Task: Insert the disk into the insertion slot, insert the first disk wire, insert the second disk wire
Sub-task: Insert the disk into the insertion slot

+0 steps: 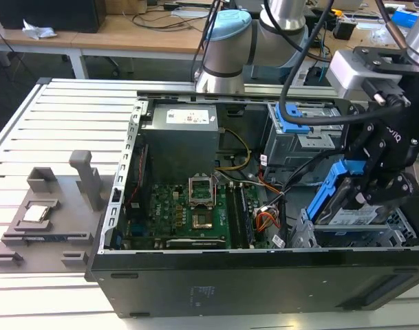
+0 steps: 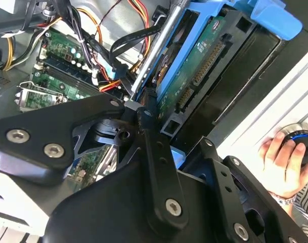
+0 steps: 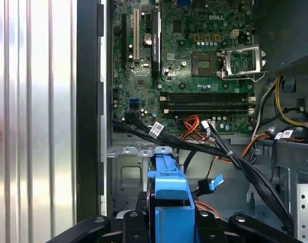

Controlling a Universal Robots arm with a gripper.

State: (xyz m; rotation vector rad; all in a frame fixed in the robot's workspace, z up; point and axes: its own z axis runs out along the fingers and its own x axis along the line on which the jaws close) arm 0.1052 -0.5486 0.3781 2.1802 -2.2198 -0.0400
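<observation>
The disk is held up at a slant inside the computer case, in the corner on the exterior view's right. It is just above the insertion slot and is not yet pushed in. It sits in its blue caddy and is gripped by the end effector, whose jaws are closed on the flat faces of the disk. In the second wrist view the green board on the underside of the disk is seen, with its row of plug pins. The low end of the disk seems to be at the mouth of the slot, but that spot is partly hidden by the end effector.

The disk is judged to be hard, flat and a bit heavy, and easy to hurt if knocked. It is best held by the plastic caddy, not by the bare green board.

Loose wires are draped inside the case beside the slot, near the motherboard. A person's hand is seen outside the case wall.
</observation>
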